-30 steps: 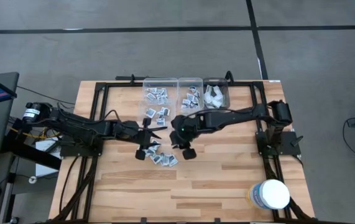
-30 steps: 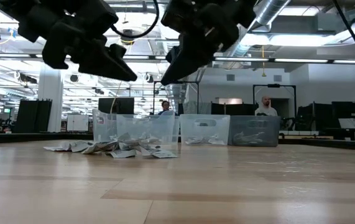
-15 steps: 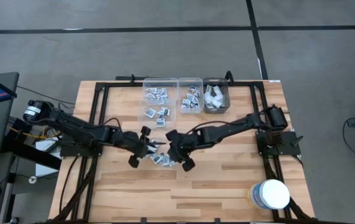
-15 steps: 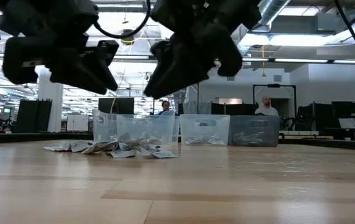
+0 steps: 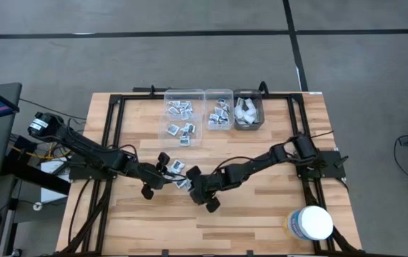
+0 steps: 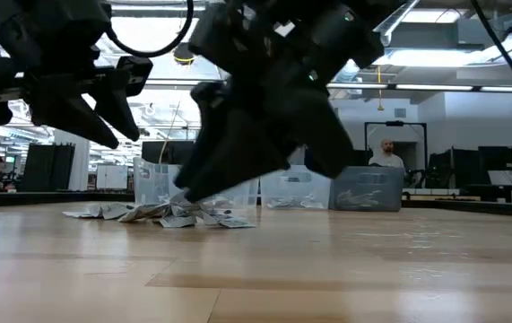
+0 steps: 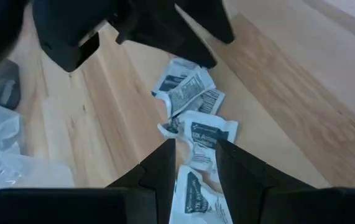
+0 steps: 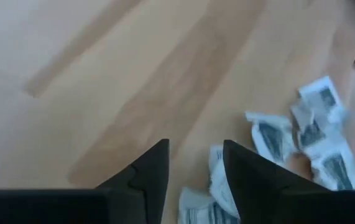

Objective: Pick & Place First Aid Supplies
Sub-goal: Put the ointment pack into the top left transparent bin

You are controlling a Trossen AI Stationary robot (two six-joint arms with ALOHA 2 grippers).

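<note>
Both arms are hanging low over the loose packet pile (image 5: 178, 175) mid-table. L gripper (image 7: 193, 155) is sitting open, fingers straddling a packet (image 7: 209, 132) w/o pinching it. R gripper (image 8: 194, 163) is also sitting open above the pile edge, a packet showing between its fingers, prob not gripped — hard to confirm. Two clear bins (image 5: 183, 114) and a dark grey one at the far edge are holding sorted packets. Big white tub (image 5: 311, 223) is standing at the near R corner of the table (image 5: 261, 214).
</note>
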